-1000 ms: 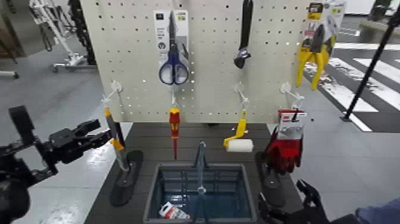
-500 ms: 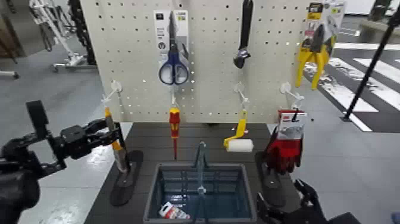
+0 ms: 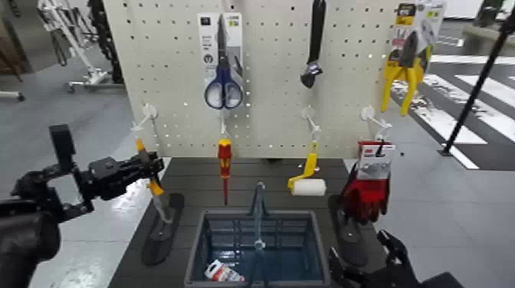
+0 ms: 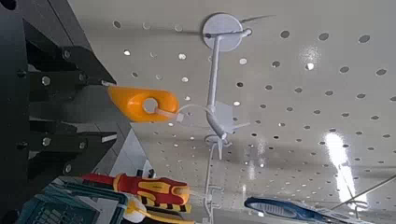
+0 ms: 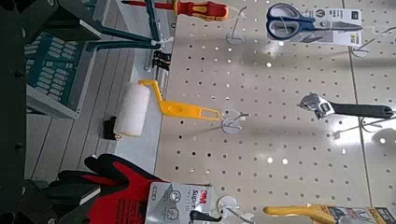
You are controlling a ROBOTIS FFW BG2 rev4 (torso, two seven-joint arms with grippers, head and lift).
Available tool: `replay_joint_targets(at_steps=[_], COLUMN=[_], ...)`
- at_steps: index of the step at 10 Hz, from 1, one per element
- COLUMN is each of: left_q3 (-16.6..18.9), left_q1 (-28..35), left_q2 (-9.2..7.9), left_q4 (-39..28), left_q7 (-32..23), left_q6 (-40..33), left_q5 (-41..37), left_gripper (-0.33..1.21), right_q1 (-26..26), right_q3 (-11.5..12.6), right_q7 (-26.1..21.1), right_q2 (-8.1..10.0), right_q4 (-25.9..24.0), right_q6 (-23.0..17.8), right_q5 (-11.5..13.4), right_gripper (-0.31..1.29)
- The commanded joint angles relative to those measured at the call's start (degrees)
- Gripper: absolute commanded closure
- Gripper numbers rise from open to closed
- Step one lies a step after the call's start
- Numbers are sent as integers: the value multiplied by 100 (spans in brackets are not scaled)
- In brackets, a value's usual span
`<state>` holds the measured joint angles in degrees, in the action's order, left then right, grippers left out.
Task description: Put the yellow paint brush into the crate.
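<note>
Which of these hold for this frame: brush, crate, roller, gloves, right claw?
1. The yellow paint brush lies inside the crate. False: it is up at the left claw, outside the crate.
2. The roller hangs from a pegboard hook. True.
3. The red gloves hang directly beneath the scissors. False: they hang at the board's right side, in the head view.
4. The right claw is empty. True.
5. The crate holds nothing. False: a small white-and-red package lies in it.
</note>
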<state>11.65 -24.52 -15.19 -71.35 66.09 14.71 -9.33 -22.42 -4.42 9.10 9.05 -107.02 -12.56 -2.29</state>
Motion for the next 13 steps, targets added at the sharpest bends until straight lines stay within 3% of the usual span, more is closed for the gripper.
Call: replay_joint_targets(at_steps=[1,5,6,10,13], left_q3=[21,48,92,593,566], left_q1=[0,17,105,782,870], left_q2=[7,34,87,315,412], left_q4=[-46,-151,-477,-2859,-3518], left_q7=[1,62,150,721,704], left_q6=[5,14,181,1578,1868], left_q5=[11,-16,-25,-77,-411], left_gripper=[101,101,101,101,101], right_q1=[-8,-16,-43,-140,-192], right_q3=[12,20,47,144,179], right_q7=[13,30,30,39,30], right_q2=[0,9,9,-17,0], right_q4=[-12,-12,-30,-109,-162], right_q6=[-1,-9,-27,-36,-36], right_q5=[-9,-9,-18,-9,0], right_gripper=[15,15,15,15,15])
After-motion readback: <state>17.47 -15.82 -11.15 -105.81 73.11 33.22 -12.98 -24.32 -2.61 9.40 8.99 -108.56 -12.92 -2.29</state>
